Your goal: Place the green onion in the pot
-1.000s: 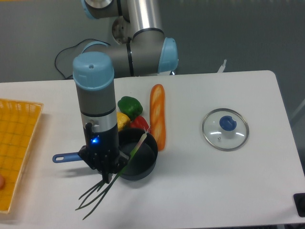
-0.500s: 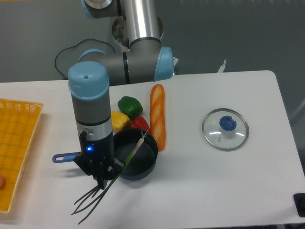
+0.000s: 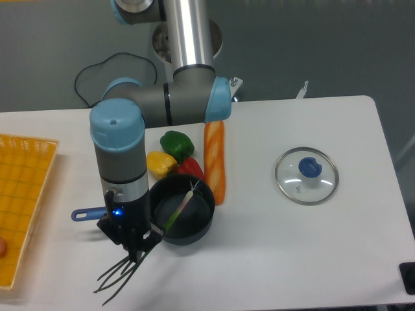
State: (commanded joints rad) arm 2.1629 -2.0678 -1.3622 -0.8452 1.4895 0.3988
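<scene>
Gripper [image 3: 133,248] pointing down at the near-left rim of the pot [image 3: 196,223], fingers apparently pinched on the green onion [image 3: 176,211] partway along its stalk, though the contact itself sits in shadow and cannot be read with certainty. Pale end of the stalk held above the pot's interior, tip near the far rim; dark leaves splaying out below the gripper over the white table [image 3: 305,253], well outside the pot. So not in yet, by this view: stalk held in the air above the pot, not resting inside.

Best way to finish, as a judgement: carry the grip point up and toward the pot's centre so the leafy end clears the near rim, then lower until most of the stalk is below the rim line before letting go. Worth tilting or curling the onion in, since stalk and leaves together look longer than the pot is wide; a straight drop likely to leave the leaves draped over the edge. Slow travel advisable, leaves being limp and apt to catch on the rim or the blue handle [image 3: 87,214] just left of the gripper.

Also worth avoiding: the baguette [image 3: 214,158] touching or just beside the pot's far-right rim, and the red pepper [image 3: 190,168], yellow pepper [image 3: 161,162] and green bell pepper [image 3: 176,142] clustered behind it. Glass lid [image 3: 306,175] well apart to the right, no concern
</scene>
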